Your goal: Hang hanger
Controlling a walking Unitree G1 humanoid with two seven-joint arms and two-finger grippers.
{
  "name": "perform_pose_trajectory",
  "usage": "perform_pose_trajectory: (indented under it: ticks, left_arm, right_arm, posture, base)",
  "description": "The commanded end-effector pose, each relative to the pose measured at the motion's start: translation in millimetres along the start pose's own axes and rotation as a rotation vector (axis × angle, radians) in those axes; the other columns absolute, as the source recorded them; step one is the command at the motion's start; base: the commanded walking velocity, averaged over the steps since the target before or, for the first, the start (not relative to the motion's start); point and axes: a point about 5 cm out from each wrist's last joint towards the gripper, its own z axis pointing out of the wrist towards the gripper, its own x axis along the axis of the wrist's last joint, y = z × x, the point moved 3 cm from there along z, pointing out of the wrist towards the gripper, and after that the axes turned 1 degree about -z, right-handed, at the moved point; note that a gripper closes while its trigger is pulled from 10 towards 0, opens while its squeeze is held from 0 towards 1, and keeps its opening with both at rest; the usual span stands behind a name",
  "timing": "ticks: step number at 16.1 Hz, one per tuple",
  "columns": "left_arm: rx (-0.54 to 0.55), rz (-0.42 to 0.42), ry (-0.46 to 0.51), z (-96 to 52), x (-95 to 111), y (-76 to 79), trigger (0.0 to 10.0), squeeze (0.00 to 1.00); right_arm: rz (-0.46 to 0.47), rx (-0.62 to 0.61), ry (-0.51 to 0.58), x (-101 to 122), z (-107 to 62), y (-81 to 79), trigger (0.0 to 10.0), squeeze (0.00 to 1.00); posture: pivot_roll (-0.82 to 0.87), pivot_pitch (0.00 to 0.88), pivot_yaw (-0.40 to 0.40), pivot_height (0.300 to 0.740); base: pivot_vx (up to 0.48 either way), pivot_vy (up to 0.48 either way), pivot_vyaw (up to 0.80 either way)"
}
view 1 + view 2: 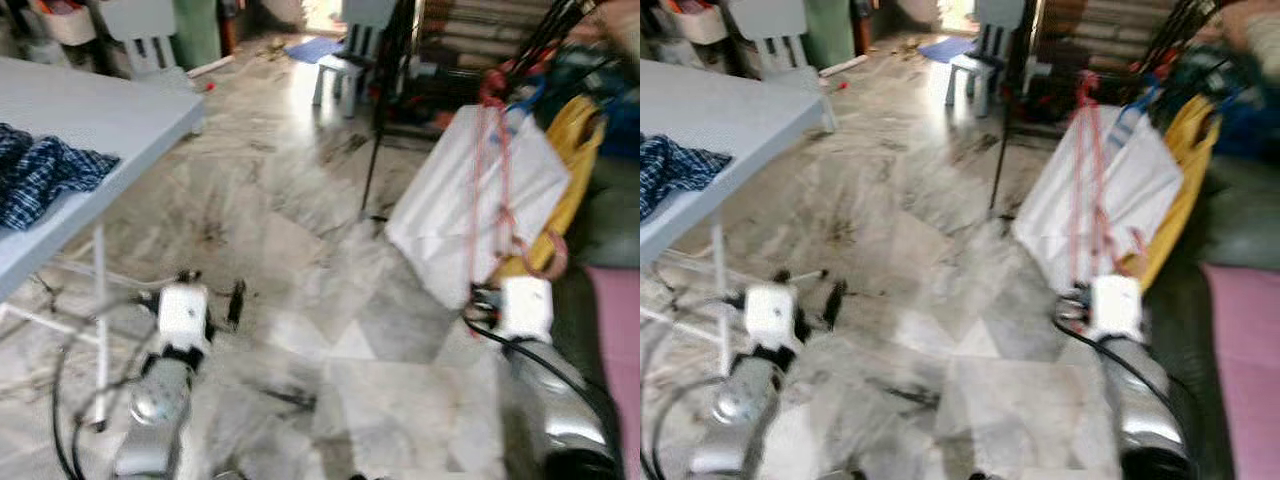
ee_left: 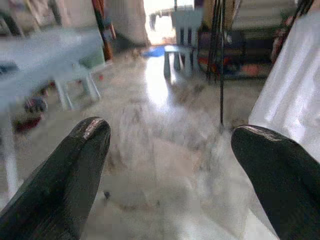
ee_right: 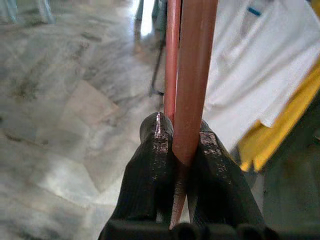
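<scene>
The right gripper is clenched on the hanger, a red plastic one, its two black fingers pinching it where two bars run side by side. From that grip the hanger's long axis rises almost straight up and a little away from the robot, lying against a white shirt that is on the rack, with a yellow garment behind the shirt. The hanger's hook sits low, just above the right gripper, in front of the yellow garment, though blur hides whether it has caught on anything. So the rack lies above and just beyond the right gripper, and that arm is plainly the nearer one. The left gripper is released, fingers spread wide over bare floor, well apart from the rack and nearer the table.
</scene>
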Motion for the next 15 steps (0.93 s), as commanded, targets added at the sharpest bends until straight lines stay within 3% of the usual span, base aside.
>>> perform_pose_trajectory:
  ticks: [1,4,6,9,11,13,15]
  left_arm:
    - [0.046,0.01,0.012,1.9,9.5,-11.1,10.0,0.0]
    - [0.073,0.001,-0.017,-2.0,12.5,-18.7,10.0,0.0]
    - [0.023,-0.02,-0.026,-6.6,14.6,-3.0,10.0,0.0]
    - [-0.031,-0.05,-0.041,-3.8,14.3,17.0,10.0,0.0]
    - [-0.077,-0.02,-0.037,10.0,20.1,20.1,10.0,0.0]
    - [-0.085,0.018,-0.016,24.2,30.7,11.8,10.0,0.0]
    - [-0.078,0.021,-0.006,27.8,31.7,9.4,10.0,0.0]
  right_arm:
    - [0.005,0.032,-0.026,-4.7,2.8,-12.4,10.0,0.0]
    - [0.0,0.055,-0.029,-2.5,11.7,-28.6,10.0,0.0]
    - [0.027,0.004,0.017,13.3,11.7,-20.6,10.0,0.0]
    - [0.057,-0.052,0.041,14.4,3.7,-14.7,10.0,0.0]
    - [0.093,-0.135,0.053,14.3,2.0,-9.2,10.0,0.0]
    - [0.107,-0.167,0.063,12.7,-4.2,-9.6,10.0,0.0]
    - [0.139,-0.215,0.035,1.9,-11.9,-8.8,10.0,0.0]
  posture:
    - [0.06,0.015,-0.073,0.74]
    - [0.08,0.023,-0.046,0.74]
    - [0.04,0.03,-0.02,0.74]
    - [0.02,0.03,0.018,0.74]
    - [0.03,0.029,0.033,0.74]
    - [0.04,0.055,0.102,0.74]
    - [-0.02,0.045,0.099,0.74]
  base:
    - [0.0,0.0,0.0]
    - [0.0,0.0,0.0]
    - [0.0,0.0,0.0]
    - [0.0,0.0,0.0]
    - [0.0,0.0,0.0]
    - [0.0,0.0,0.0]
    - [0.0,0.0,0.0]
